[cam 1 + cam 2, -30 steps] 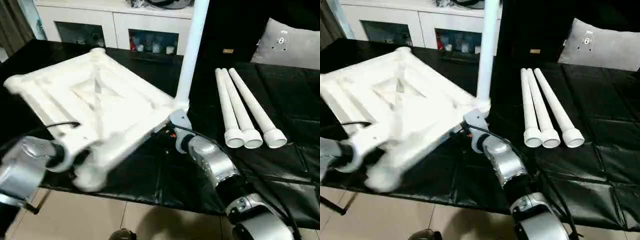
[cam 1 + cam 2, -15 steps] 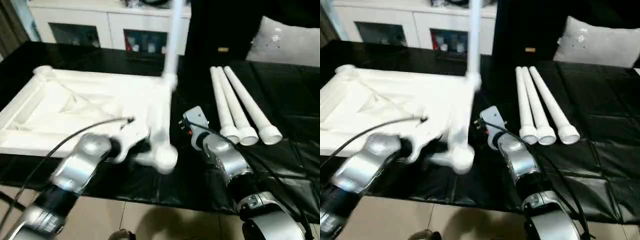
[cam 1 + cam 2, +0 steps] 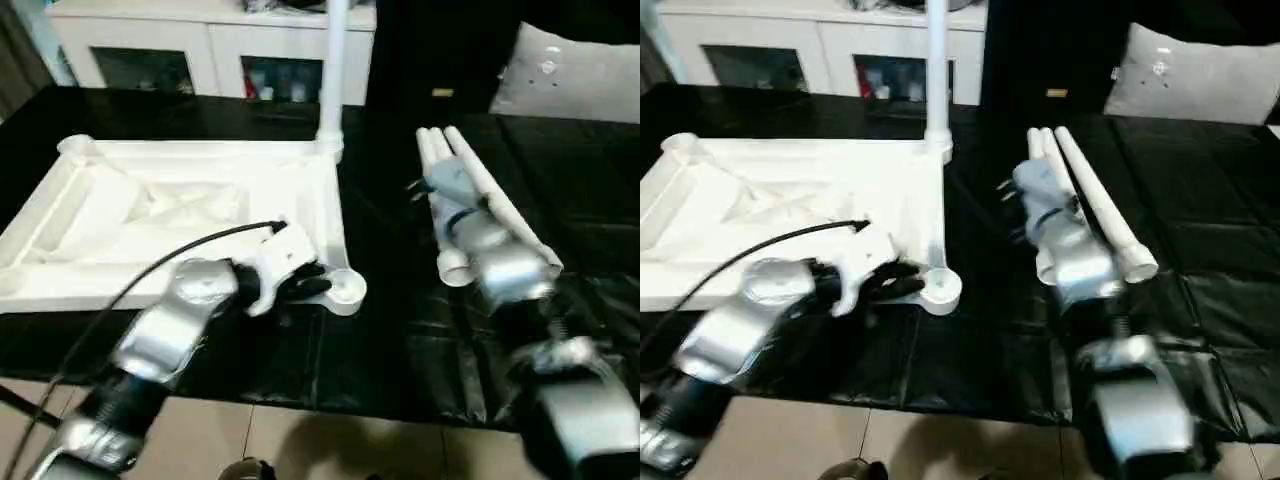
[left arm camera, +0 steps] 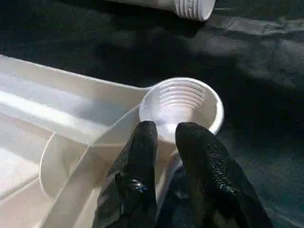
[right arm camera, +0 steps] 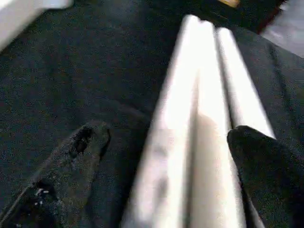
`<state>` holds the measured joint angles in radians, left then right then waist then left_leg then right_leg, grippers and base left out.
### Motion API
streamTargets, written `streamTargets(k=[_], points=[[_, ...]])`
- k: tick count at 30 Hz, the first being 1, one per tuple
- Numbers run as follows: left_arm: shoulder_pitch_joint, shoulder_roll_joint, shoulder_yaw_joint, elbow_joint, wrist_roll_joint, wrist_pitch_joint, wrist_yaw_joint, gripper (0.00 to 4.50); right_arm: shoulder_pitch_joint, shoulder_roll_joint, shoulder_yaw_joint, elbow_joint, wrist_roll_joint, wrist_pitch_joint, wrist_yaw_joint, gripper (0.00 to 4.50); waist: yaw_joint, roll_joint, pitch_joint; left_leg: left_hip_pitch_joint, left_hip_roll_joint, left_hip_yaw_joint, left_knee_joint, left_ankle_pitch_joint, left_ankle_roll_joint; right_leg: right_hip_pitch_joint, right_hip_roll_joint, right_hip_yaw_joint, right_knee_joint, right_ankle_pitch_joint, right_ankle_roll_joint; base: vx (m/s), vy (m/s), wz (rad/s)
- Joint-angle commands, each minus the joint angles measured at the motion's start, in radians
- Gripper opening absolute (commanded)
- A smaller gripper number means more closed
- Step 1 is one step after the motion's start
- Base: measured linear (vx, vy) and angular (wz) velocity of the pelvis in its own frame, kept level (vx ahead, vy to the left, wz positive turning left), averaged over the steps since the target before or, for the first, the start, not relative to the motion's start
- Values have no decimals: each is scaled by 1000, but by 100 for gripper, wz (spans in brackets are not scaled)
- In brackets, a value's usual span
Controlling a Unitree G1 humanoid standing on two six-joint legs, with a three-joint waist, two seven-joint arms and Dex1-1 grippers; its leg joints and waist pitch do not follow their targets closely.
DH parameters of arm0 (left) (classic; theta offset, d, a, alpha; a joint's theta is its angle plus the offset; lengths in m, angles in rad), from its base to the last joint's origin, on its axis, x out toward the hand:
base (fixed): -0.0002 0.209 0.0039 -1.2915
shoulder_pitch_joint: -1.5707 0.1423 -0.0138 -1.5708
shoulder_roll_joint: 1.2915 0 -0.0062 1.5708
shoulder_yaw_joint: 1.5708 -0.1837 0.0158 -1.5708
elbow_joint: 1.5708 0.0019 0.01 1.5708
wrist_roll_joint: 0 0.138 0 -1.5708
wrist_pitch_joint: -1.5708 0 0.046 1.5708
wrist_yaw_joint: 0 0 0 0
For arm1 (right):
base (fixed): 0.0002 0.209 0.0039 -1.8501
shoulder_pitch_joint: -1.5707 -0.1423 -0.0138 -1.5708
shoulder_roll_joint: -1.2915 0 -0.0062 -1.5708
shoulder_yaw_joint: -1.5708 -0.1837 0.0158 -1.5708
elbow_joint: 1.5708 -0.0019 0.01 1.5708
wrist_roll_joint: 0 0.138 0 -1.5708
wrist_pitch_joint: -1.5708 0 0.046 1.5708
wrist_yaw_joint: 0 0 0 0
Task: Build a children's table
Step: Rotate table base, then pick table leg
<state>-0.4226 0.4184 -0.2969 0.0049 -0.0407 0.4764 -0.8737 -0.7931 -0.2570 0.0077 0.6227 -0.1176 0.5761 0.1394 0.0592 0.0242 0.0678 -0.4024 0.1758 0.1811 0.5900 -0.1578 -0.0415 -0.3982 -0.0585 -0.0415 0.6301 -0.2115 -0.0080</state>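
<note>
The children's table top lies upside down and flat on the black cover. One white leg stands upright in its far right corner socket. My left gripper is at the near right corner socket, its black fingers close together with the top's rim between them. Three loose legs lie side by side to the right. My right gripper hovers over them, wide open, with one finger on either side of the bundle and not touching it.
The black-covered work surface ends near me, with tiled floor below. A white cabinet stands behind it and a grey cushion sits at the back right. A black cable arcs over my left forearm.
The table top has turned from cornerwise to square on the cover. My right arm left the table's corner and swung right over the loose legs. My left gripper stays at the near corner.
</note>
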Motion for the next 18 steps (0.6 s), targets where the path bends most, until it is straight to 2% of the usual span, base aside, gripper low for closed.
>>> streamTargets(k=[1,2,4,5,9,10,11,14,18], points=[[3,7,2,-40,-16,22,-24,145,-22,8,-7,43,21,26,9,450,3,10,-74,32,43,-19,-60,-189,-34,49,-72,44,-68,-31,-225,0,0,0],[5,10,0,-49,-21,28,-30,158,-36,6,-14,69,24,40,8,450,3,5,-75,32,44,-17,-59,-183,-30,50,-73,44,-68,-28,-230,0,0,0],[6,13,-1,-58,-25,33,-33,179,-50,5,-24,99,28,54,9,450,2,6,-75,31,43,-18,-58,-178,-29,50,-72,43,-67,-27,-238,0,0,0],[6,17,-2,-76,-38,50,-32,181,-72,3,-31,143,39,85,22,450,4,3,-77,31,43,-17,-57,-170,-27,52,-72,43,-64,-19,-242,0,0,0],[5,18,0,-86,-42,61,-32,219,-81,7,-31,171,55,82,57,450,4,6,-76,31,44,-16,-56,-166,-22,50,-71,42,-63,-8,-242,0,0,0],[4,17,0,-87,-42,63,-31,225,-83,9,-24,186,51,84,68,450,4,2,-77,31,44,-16,-56,-163,-20,51,-72,42,-64,-6,-242,0,0,0],[4,18,0,-92,-42,69,-32,225,-89,14,-10,216,47,111,84,450,5,4,-77,30,43,-16,-55,-156,-19,52,-72,42,-62,-3,-245,0,0,0],[5,19,0,-93,-39,72,-31,256,-94,20,-15,234,62,144,100,450,7,3,-79,30,44,-16,-54,-146,-16,52,-72,41,-61,2,-248,0,0,0],[8,27,-4,-100,-42,78,-28,275,-107,29,-13,264,86,206,155,450,6,3,-76,30,45,-17,-56,-168,-19,53,-73,40,-63,-26,-247,0,0,0]])
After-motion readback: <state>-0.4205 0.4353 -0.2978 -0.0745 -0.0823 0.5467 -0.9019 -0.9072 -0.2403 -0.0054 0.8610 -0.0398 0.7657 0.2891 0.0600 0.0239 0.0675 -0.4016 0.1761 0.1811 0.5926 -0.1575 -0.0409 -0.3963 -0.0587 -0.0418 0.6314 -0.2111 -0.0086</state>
